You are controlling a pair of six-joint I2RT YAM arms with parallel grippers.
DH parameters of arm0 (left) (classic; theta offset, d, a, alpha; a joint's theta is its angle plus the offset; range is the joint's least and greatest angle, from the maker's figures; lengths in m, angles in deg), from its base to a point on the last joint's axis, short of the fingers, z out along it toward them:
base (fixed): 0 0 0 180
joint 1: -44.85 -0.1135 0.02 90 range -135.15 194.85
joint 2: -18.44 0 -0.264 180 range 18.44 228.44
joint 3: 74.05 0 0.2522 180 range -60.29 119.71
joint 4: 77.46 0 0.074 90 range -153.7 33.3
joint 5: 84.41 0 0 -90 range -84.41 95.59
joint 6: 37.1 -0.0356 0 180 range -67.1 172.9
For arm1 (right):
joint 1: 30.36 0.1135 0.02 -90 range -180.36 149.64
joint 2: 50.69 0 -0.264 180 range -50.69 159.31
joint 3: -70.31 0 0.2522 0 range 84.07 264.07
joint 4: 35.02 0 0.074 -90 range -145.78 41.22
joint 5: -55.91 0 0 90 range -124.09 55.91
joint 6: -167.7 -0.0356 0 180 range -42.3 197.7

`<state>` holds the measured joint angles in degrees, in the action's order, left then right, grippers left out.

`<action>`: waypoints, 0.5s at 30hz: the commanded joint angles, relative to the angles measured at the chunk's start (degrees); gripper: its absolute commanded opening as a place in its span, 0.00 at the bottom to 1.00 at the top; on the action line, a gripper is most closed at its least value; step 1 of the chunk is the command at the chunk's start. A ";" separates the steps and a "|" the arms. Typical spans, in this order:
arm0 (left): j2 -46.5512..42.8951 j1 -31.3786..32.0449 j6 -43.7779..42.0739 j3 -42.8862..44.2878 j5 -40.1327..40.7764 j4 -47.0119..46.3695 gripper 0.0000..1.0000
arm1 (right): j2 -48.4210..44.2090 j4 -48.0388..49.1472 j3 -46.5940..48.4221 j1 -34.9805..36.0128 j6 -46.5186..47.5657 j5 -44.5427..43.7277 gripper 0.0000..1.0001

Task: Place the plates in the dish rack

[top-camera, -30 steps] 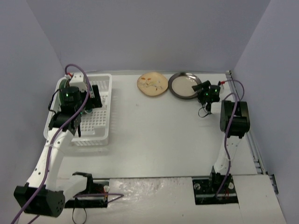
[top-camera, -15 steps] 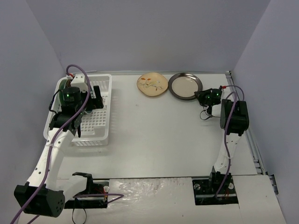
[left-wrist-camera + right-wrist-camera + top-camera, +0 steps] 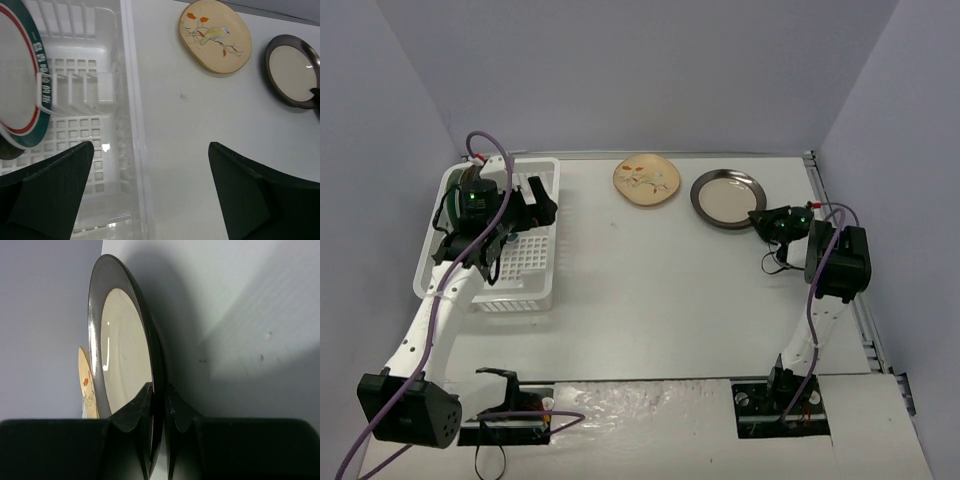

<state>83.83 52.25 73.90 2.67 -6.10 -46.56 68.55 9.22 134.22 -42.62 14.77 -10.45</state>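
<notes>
My right gripper (image 3: 760, 218) (image 3: 159, 390) is shut on the near rim of a dark-rimmed beige plate (image 3: 727, 198) (image 3: 125, 360) (image 3: 292, 70), which is lifted a little off the table at the back right. A tan plate with a bird and flowers (image 3: 646, 181) (image 3: 216, 35) lies flat to its left; its edge (image 3: 86, 385) shows behind the held plate. The white dish rack (image 3: 542, 262) (image 3: 127, 100) stands at the left. A white plate with a teal and red rim (image 3: 20, 95) stands upright in its dividers. My left gripper (image 3: 525, 212) (image 3: 150, 192) hangs open above the rack's right wall.
Grey walls close in the table on three sides. A metal rail (image 3: 865, 320) runs along the right edge. Cables loop over both arms.
My right gripper has shut on the dark-rimmed plate's rim and drawn it toward the right and nearer. The left gripper swung slightly toward the rack's right side, still open.
</notes>
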 commanded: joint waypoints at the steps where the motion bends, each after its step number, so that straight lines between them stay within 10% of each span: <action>1: 2.74 0.51 10.52 4.11 -10.94 -7.99 0.97 | -12.88 7.55 -0.09 -0.51 -3.03 6.14 0.00; 15: 8.42 10.89 17.50 11.35 -10.54 -13.38 0.97 | -28.94 9.34 0.22 9.83 -7.75 15.01 0.00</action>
<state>91.21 61.88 87.00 10.26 -15.69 -52.41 46.68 7.56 130.80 -38.35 10.99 -2.12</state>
